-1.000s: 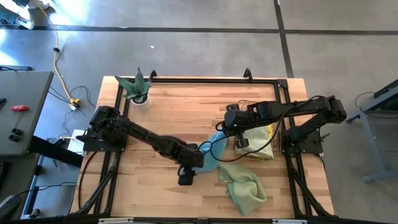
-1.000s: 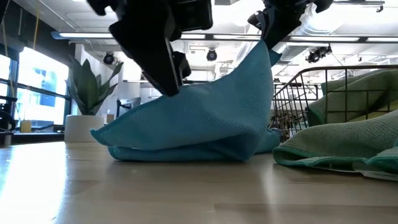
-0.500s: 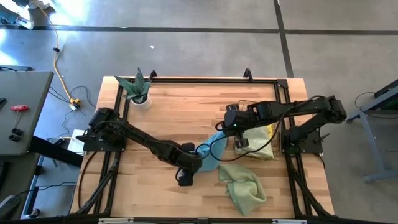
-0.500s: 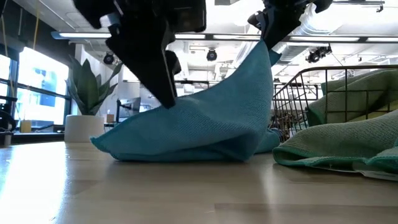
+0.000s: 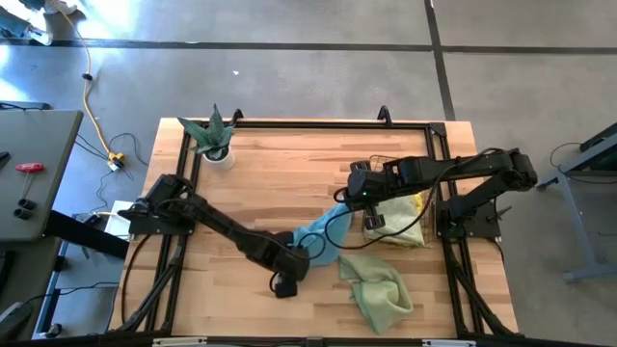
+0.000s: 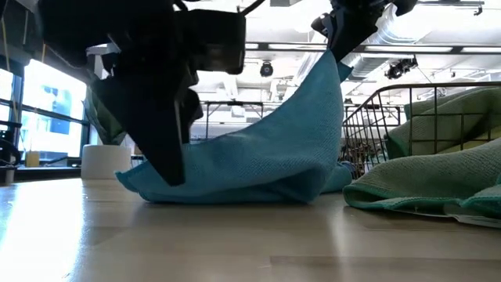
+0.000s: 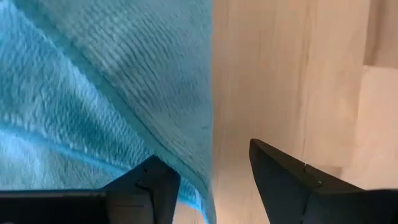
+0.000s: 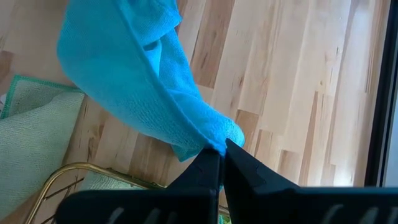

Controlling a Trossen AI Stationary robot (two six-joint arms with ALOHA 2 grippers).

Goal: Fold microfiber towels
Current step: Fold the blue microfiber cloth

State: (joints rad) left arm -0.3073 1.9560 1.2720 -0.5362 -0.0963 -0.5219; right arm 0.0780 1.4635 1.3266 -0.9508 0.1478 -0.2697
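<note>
My right tool [image 8: 219, 154] stays clenched on one corner of the light blue towel [image 5: 318, 236], holding it up above the worktop [image 5: 270, 173] beside the copper wire basket [image 6: 376, 125]. The rest of the cloth slopes down to the wood. My left tool [image 7: 214, 180] has slid toward the towel's low near edge over the last second. Its fingers [image 7: 155, 183] stand apart, straddling the hem, one on the cloth and one over bare wood, with nothing gripped yet. That puts me a squeeze away from a second corner, so folding can start. A green towel [image 5: 378, 287] lies crumpled nearby, unfolded.
</note>
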